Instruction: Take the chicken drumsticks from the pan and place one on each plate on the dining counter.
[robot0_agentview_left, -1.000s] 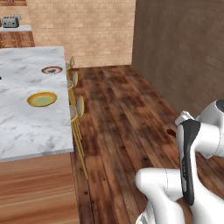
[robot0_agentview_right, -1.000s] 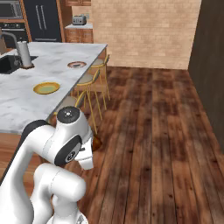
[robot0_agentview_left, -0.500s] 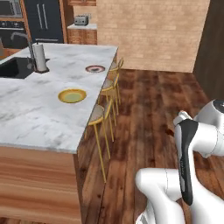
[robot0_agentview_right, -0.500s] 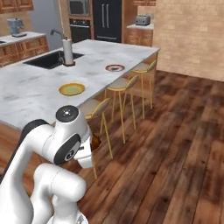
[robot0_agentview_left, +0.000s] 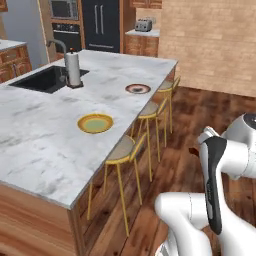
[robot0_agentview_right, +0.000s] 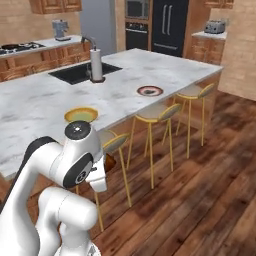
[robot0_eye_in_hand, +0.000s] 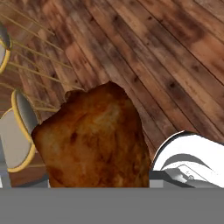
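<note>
you've got a drumstick (robot0_eye_in_hand: 94, 140) clamped in the gripper over the wood floor by the stools. both plates, yellow (robot0_agentview_left: 95, 123) and brown (robot0_agentview_left: 137, 89), sit bare on the counter (robot0_agentview_left: 40, 145); nothing delivered yet.

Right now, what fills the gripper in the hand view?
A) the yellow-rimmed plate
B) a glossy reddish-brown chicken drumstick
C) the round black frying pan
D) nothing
B: the hand view shows the glossy reddish-brown chicken drumstick held close before the camera over the wood floor, while the yellow-rimmed plate sits bare on the marble dining counter.
</note>
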